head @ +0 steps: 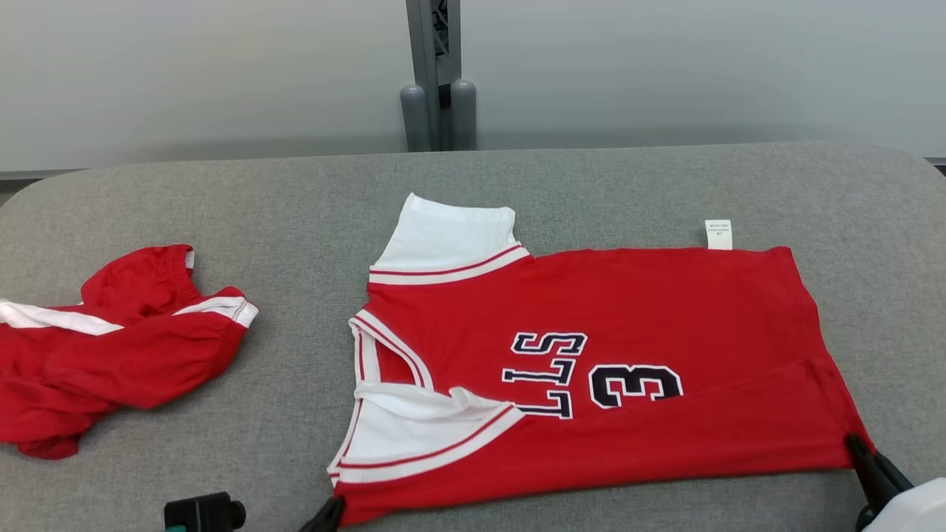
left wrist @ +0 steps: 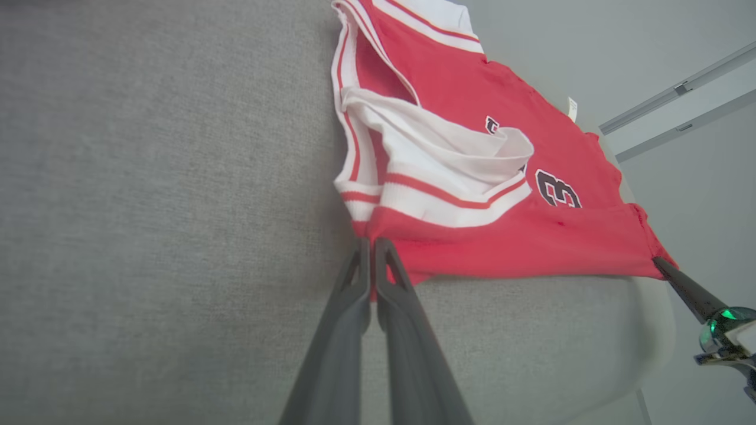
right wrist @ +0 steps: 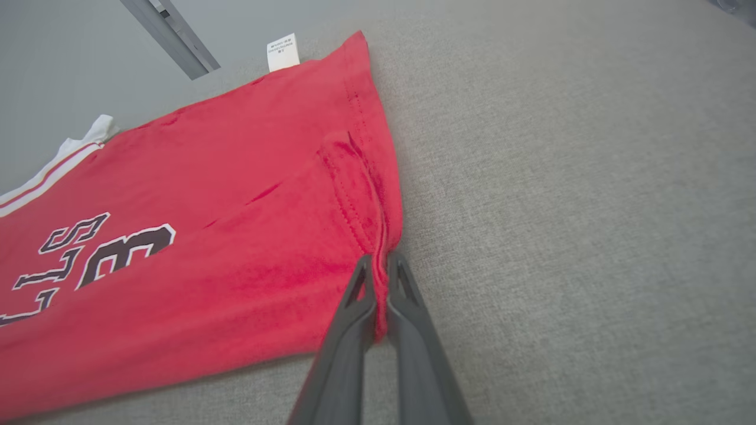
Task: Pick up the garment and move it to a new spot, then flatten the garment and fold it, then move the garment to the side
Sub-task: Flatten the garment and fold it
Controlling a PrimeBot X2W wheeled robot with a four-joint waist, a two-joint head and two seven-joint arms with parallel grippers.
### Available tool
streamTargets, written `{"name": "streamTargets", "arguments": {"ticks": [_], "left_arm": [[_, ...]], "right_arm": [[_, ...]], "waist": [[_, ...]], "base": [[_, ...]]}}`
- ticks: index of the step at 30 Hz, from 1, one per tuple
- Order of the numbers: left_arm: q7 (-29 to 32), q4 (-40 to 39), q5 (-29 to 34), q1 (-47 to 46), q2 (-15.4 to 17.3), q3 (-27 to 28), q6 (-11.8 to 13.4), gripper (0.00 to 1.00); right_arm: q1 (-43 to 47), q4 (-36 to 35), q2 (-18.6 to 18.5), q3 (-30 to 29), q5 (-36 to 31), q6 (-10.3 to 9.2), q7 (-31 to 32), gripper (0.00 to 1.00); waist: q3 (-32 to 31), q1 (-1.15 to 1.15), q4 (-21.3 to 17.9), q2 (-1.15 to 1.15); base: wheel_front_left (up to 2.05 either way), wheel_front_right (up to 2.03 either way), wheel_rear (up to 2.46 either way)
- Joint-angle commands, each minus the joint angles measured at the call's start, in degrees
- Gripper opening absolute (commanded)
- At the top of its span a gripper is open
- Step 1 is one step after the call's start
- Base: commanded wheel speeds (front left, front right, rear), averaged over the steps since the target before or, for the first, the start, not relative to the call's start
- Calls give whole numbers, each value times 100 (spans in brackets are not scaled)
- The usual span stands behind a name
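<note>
A red jersey (head: 628,310) with white trim, dark letters and a 3 lies across the grey table, collar to the left, hem to the right. Its near long edge is folded up over the front. My left gripper (head: 330,511) is shut on the jersey's near shoulder corner (left wrist: 371,248). My right gripper (head: 857,447) is shut on the near hem corner (right wrist: 381,265). In the left wrist view the right gripper (left wrist: 664,265) shows at the near hem corner of the jersey (left wrist: 502,177). The jersey (right wrist: 207,236) lies flat in the right wrist view.
A second red garment with white stripes (head: 111,347) lies crumpled at the table's left. A white care label (head: 717,234) sticks out at the jersey's far edge. A grey post (head: 436,74) stands behind the table (head: 295,199). The table's near edge is close to both grippers.
</note>
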Motion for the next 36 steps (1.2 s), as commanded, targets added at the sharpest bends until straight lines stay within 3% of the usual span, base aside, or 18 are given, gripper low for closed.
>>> {"name": "streamTargets", "arguments": {"ticks": [1, 9, 10, 11, 12, 13, 14, 23, 28, 36], "left_arm": [[146, -125, -47, 135, 81, -47, 102, 0], [356, -193, -15, 272, 38, -202, 378, 0], [359, -175, -25, 265, 14, -210, 408, 0], [359, -163, -34, 262, -15, -214, 414, 24], [350, -156, -36, 259, -40, -221, 416, 47], [355, -148, -41, 262, -54, -230, 432, 84], [324, -154, -50, 264, -79, -213, 451, 100], [-1, -465, 104, -80, 74, 247, 609, 100], [84, -119, 188, -1283, 109, 369, 334, 100], [1146, 1157, 311, -3567, 316, 76, -173, 100]], "right_arm": [[195, -184, 33, -144, -112, -6, 140, 0], [633, -700, 424, -709, -678, -5, 709, 0], [666, -728, 466, -765, -746, -5, 765, 12], [695, -756, 492, -821, -832, -6, 812, 37], [722, -794, 532, -878, -903, -5, 852, 87], [743, -843, 576, -943, -984, -5, 865, 100], [763, -900, 612, -1006, -1053, -5, 857, 100], [614, -1755, 798, -1256, -1817, -4, 468, 100], [321, -2086, 1009, -919, -2044, -4, 154, 100], [-279, -1894, 1111, -470, -2066, -4, -105, 100]], "waist": [[-38, 0, -7, 0], [-179, 0, -4, 0], [-191, 0, -3, 0], [-201, 0, -1, 0], [-209, 0, 0, 0], [-215, 0, -1, 0], [-216, 0, 0, 0], [-57, 0, -108, 0], [267, 0, -246, 0], [928, 0, -537, 0]], "base": [[0, 0, 0], [0, 0, 0], [0, 0, 0], [0, 0, 0], [0, 0, 0], [0, 0, 0], [0, 0, 0], [0, 0, 0], [0, 0, 0], [0, 0, 0]]}}
